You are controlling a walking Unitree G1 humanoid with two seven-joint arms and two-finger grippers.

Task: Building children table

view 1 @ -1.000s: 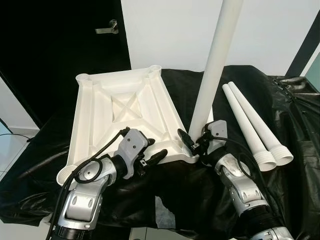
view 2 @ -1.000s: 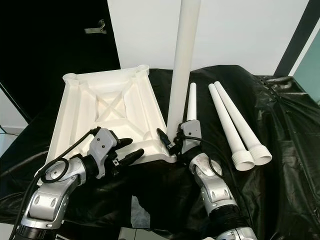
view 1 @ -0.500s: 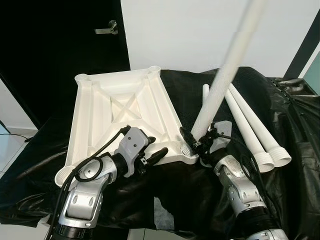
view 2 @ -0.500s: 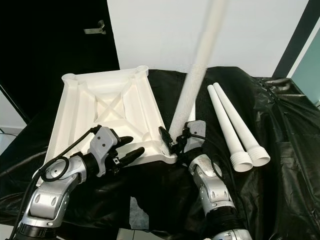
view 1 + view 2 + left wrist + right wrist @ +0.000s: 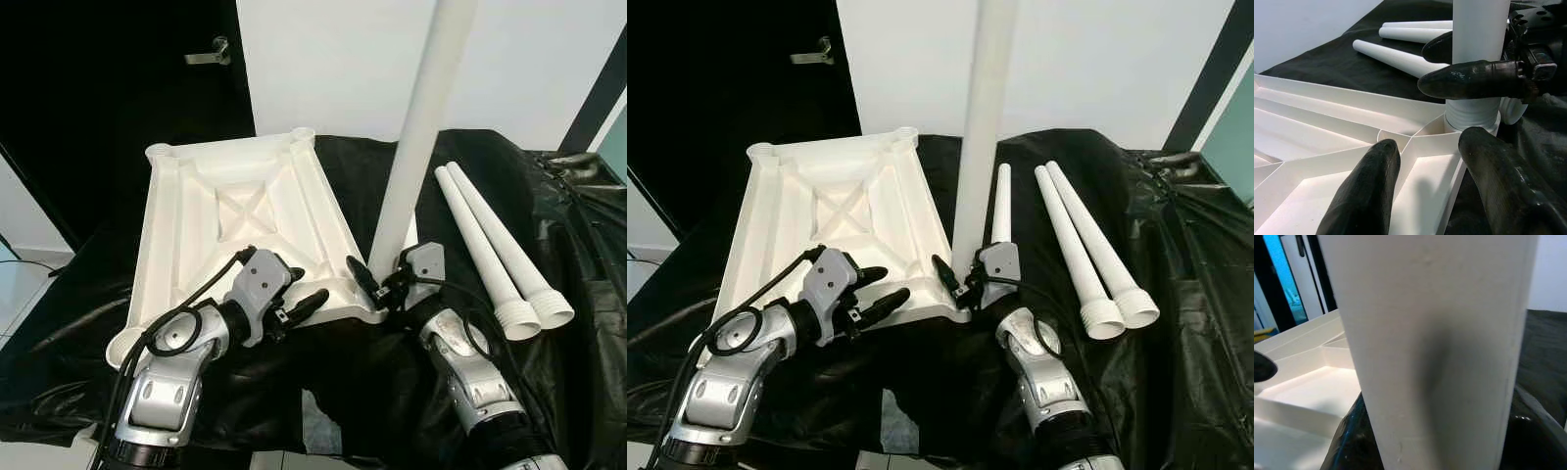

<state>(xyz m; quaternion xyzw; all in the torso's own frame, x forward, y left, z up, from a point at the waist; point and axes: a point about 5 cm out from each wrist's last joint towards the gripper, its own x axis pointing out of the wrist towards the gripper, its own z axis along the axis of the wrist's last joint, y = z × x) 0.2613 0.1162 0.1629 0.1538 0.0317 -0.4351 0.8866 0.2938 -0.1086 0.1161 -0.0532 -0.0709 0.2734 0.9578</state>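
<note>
White plastic is what this little table is made of. The table top (image 5: pixel 240 230) lies upside down on the desk (image 5: pixel 578 294), which has a black sheet over it. The leg (image 5: pixel 416 147) stands at the near right corner of the table top, with its ribbed end in the round corner hole. Half a second ago the leg leaned far over to the right and looked blurry. Now it is straight up again, like it was a second ago. I think the robot is wiggling the leg to push it deeper into the hole, so this leg is probably close to being fixed.

The right hand (image 5: pixel 379 281) is closed around the bottom of the leg, right at that corner. The left hand (image 5: pixel 304 304) is at the near edge of the table top, just left of the leg. Its fingers (image 5: pixel 1488 81) are spread apart, one over the inside of the table top and one by the outer side of the rim, and I can't tell if they squeeze the rim or just rest there.

Three spare legs (image 5: pixel 1087 245) lie on the desk to the right of the table top. They will likely go into the other corners next.
</note>
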